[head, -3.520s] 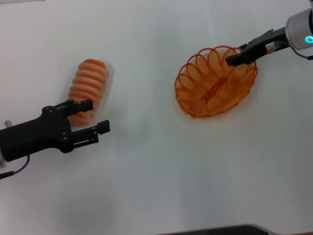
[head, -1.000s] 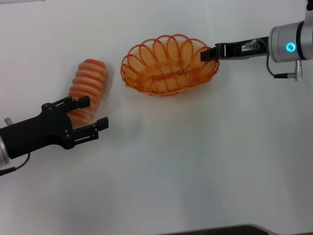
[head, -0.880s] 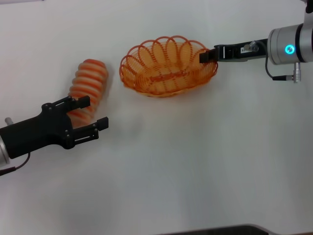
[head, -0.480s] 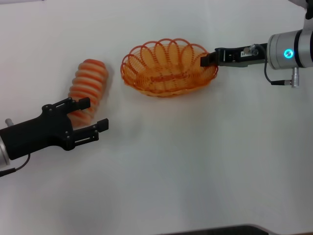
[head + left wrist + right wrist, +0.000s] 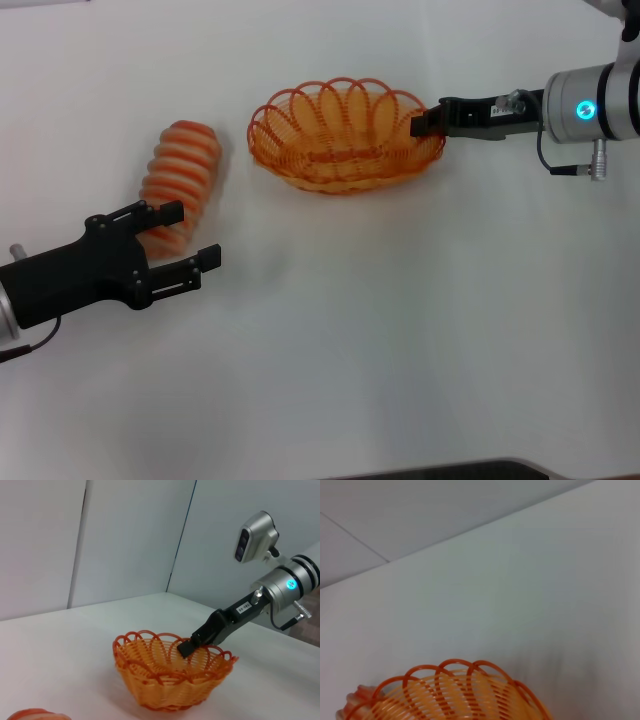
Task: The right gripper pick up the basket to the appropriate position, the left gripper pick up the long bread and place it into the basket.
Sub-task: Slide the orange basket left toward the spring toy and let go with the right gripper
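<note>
Currently the white table (image 5: 400,330) carries two loose items: one basket and one long bread. Wide bare surface lies in front of both items and between the two arms.

One orange wire basket (image 5: 345,138) sits upright at the far middle of the table, its scalloped rim uppermost and its inside empty. The right gripper (image 5: 421,124) reaches in from the right, its fingers clamped on the basket's right rim; the left wrist view shows the same grip on the rim (image 5: 186,648).

One long bread (image 5: 180,178) lies to the left of the basket, apart from it, with bare table between them.

The left gripper (image 5: 190,236) rests near the table's left edge, its two fingers spread wide and holding nothing. The upper finger overlaps the near end of the bread; contact cannot be confirmed.
</note>
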Controlling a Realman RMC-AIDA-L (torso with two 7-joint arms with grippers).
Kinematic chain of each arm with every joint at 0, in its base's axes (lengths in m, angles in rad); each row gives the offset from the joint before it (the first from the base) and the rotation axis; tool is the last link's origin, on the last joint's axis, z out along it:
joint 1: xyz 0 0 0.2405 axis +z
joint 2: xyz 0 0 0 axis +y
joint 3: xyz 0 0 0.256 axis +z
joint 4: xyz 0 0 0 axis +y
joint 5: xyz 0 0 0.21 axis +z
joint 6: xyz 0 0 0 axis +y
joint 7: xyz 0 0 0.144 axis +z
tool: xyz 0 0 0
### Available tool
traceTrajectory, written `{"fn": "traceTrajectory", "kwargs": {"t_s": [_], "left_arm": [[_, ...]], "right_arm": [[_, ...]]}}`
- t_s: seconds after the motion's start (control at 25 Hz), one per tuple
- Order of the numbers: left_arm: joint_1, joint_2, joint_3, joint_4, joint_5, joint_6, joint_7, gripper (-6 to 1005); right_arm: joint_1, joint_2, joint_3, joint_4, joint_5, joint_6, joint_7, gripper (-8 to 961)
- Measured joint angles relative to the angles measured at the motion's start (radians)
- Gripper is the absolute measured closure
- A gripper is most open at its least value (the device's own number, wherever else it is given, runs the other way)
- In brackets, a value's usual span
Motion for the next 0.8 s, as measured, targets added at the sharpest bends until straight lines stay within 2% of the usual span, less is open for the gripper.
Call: {"fn": "traceTrajectory", "kwargs": {"t_s": [0.56, 0.8], "left_arm": [[0.000, 0.000, 0.000, 0.000, 0.002, 0.000, 0.004, 188], [-0.001, 0.000, 0.000, 0.000, 0.003, 0.000, 0.012, 189]], "right_arm": [[0.007, 0.002, -0.001, 0.041, 0.001, 0.034, 0.003, 833], [-0.002, -0.001, -0.003, 0.042, 0.058, 0.029, -0.005, 831]]}}
